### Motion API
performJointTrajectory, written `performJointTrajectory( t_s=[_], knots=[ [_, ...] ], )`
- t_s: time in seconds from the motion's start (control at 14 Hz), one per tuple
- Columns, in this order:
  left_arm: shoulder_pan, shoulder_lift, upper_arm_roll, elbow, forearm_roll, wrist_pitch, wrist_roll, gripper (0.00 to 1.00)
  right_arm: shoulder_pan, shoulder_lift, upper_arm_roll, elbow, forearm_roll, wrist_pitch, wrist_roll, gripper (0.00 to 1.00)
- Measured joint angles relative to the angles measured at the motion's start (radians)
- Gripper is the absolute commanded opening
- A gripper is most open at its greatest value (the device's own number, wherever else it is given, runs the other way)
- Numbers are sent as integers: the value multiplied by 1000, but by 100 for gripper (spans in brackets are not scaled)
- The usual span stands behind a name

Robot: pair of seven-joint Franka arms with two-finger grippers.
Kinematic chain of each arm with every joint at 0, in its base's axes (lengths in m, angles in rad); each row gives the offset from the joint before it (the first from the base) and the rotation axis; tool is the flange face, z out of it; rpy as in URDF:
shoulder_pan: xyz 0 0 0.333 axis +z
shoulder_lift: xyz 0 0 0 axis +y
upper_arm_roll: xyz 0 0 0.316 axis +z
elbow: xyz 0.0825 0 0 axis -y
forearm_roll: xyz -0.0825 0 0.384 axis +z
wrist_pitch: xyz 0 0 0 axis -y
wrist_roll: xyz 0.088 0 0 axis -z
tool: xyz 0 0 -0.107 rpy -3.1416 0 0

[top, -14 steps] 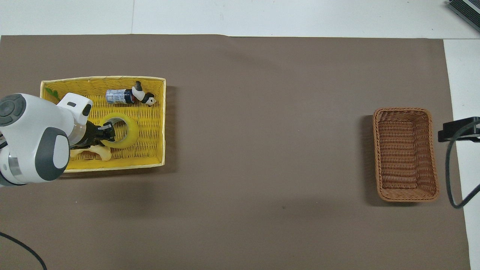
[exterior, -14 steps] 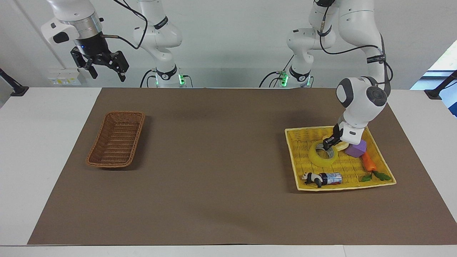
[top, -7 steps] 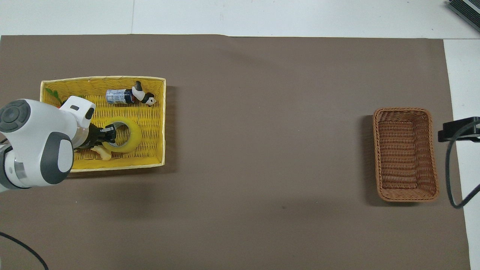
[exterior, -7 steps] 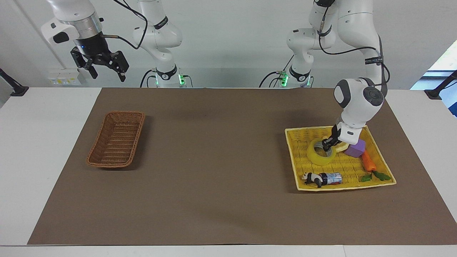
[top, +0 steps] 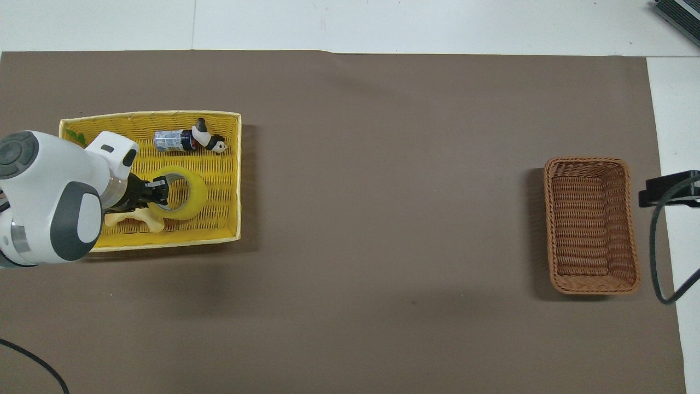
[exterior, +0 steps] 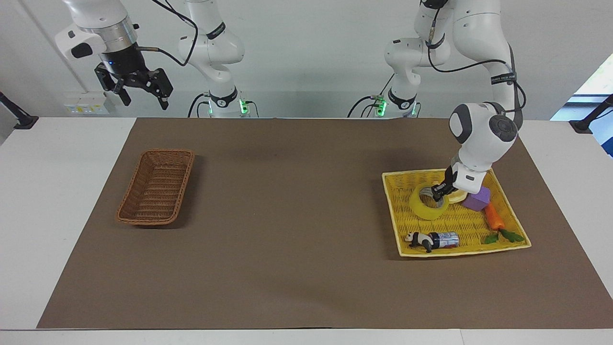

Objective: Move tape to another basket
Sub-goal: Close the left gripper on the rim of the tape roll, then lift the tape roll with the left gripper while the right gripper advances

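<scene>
the left gripper [exterior: 439, 191] is reaching down into the yellow tray [exterior: 400, 225] at the left arm's end of the table, and its fingers are clamped on the rim of the tape [exterior: 427, 206], one finger inside the ring and one outside, on the side of the roll nearer to the left arm's end. the tape is tilting, with the gripped side raised and the opposite side lower, over the tray floor; whether that low edge is touching the weave i cannot tell. in the overhead view the left gripper [top: 155, 192] is showing against the tape [top: 188, 194], with the arm's big white wrist covering the tray [top: 229, 175] corner nearest the left arm's end.

a pale crescent piece [top: 147, 221] is lying in the tray just beside the tape, nearer to the robots. a purple block [exterior: 477, 199] and a carrot [exterior: 495, 219] are lying toward the left arm's end of the tray. a panda [exterior: 417, 239] and a small can [exterior: 445, 238] are lying together along the tray's edge farthest from the robots.

the basket [exterior: 157, 187] is sitting on the brown mat [exterior: 287, 215] well apart, at the right arm's end of the table; in the overhead view the basket [top: 592, 225] is holding nothing.

the right gripper [exterior: 139, 88] is waiting high in the air near that end, its fingers spread apart.
</scene>
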Motion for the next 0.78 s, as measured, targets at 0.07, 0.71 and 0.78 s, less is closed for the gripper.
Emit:
performJointTrajectory(
  t_s=[0.07, 0.71, 0.78],
  knots=[
    [0, -4, 0, 29, 0, -28, 1, 0, 0, 0, -1, 1, 0, 0, 0, 100],
    [2, -33, 8, 158, 0, -165, 77, 13, -8, 0, -6, 10, 26, 20, 0, 100],
    [2, -37, 10, 147, 0, -166, 102, 14, -8, 3, -4, 0, 39, 33, 0, 100]
  ],
)
